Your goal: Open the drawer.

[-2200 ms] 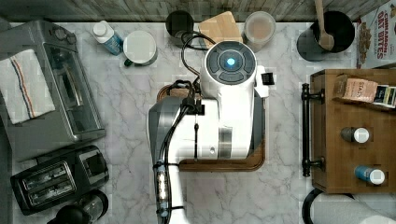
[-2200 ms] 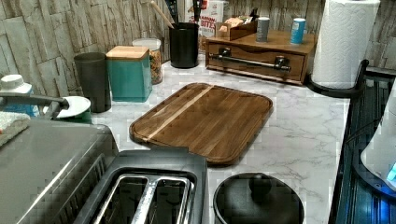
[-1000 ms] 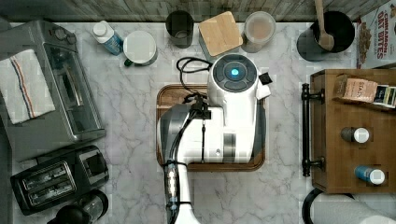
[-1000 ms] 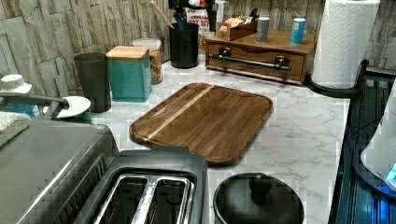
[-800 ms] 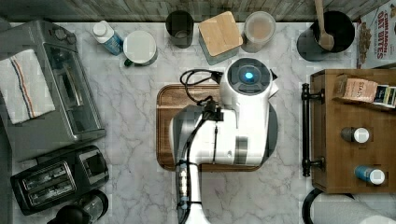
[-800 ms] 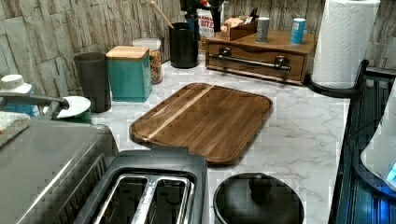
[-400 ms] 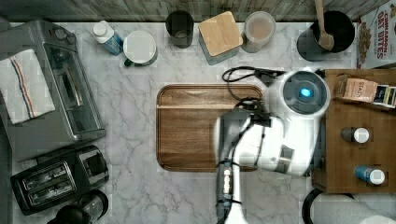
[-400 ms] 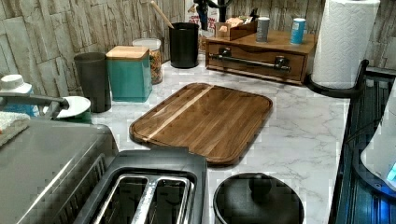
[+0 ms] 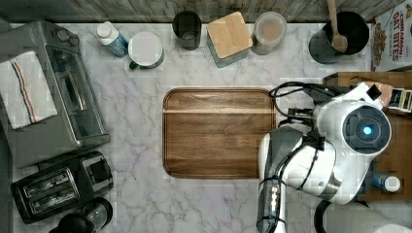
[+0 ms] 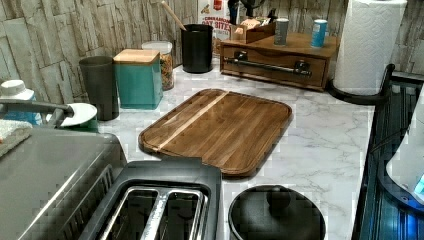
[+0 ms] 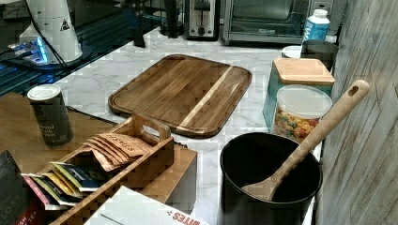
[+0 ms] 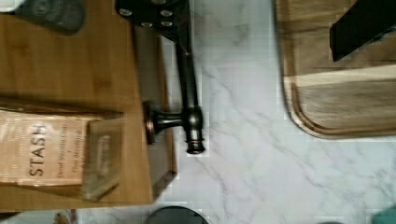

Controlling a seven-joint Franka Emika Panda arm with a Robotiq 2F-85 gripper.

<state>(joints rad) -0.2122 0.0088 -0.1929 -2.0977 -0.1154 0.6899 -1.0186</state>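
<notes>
Wooden drawer (image 10: 274, 65) sitting closed, bar handle (image 12: 188, 84) ungrasped; gripper (image 12: 261, 23) hovering open over the handle's end post; pulling remaining.

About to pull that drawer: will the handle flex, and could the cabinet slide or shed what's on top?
The handle looks like rigid metal on posts, so probably no flex. The cabinet sits loose on smooth marble, so it may slide toward the pull. The upright cans on top look tippable if it jerks.
</notes>
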